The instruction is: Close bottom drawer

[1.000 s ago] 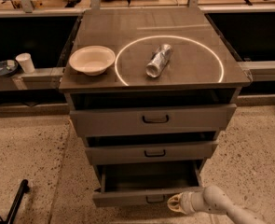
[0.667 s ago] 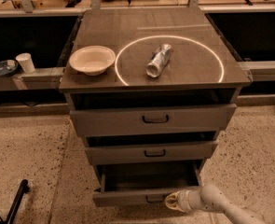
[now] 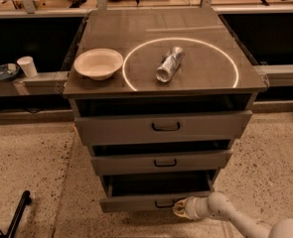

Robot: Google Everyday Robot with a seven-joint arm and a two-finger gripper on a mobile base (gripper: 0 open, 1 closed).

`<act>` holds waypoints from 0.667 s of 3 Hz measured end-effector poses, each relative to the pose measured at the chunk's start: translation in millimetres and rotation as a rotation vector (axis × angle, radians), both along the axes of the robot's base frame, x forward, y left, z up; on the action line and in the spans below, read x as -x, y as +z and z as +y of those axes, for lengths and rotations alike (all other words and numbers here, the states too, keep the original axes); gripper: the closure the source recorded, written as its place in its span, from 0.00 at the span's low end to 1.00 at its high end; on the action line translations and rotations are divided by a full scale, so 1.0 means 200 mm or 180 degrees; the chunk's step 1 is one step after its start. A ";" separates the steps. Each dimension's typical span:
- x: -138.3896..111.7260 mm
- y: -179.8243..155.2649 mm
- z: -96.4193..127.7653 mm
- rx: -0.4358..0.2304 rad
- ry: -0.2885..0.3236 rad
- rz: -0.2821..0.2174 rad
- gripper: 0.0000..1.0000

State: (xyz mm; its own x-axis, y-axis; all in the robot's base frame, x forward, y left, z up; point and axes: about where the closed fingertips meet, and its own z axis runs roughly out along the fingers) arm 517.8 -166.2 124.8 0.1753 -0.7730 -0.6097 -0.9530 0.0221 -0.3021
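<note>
Camera view, the only one, so it's short. The bottom drawer (image 3: pixel 133 203) is the lowest and narrowest of three flat grey-brown fronts. It's pulled out a bit, showing a dark boxy slot behind it, and it has a little black pull handle (image 3: pixel 163 204). The gripper (image 3: pixel 181 210) is a cream, rounded thing sitting right up against that front, just right of the handle. Honestly can't tell whether it's spread or pinched. Its smooth, tube-like arm (image 3: pixel 238 222) runs off to the lower right.

The middle drawer (image 3: pixel 131 163) and the top drawer (image 3: pixel 121 129) are both ajar too, each wider than the one below. On the smooth cabinet top (image 3: pixel 136 24) there's a shallow off-white bowl (image 3: pixel 98 63). A shiny crinkled can (image 3: pixel 169 63) lies on its side inside a glowing ring of light (image 3: pixel 234 66). The floor (image 3: pixel 27 157) is speckled stone-look stuff.

Versus a second ago, the gripper has crept left and forward into the drawer front. The dark gap above the bottom drawer looks slimmer, so it's slid in a little. Bowl and can haven't budged.
</note>
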 end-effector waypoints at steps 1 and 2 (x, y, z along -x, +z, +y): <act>-0.01 0.00 0.00 0.0003 -0.0004 -0.0003 0.82; -0.01 0.00 0.00 0.0002 -0.0004 -0.0003 0.51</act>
State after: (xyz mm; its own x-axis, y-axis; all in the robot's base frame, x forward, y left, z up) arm 518.9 -166.7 124.6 0.1749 -0.7737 -0.6089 -0.9527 0.0231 -0.3031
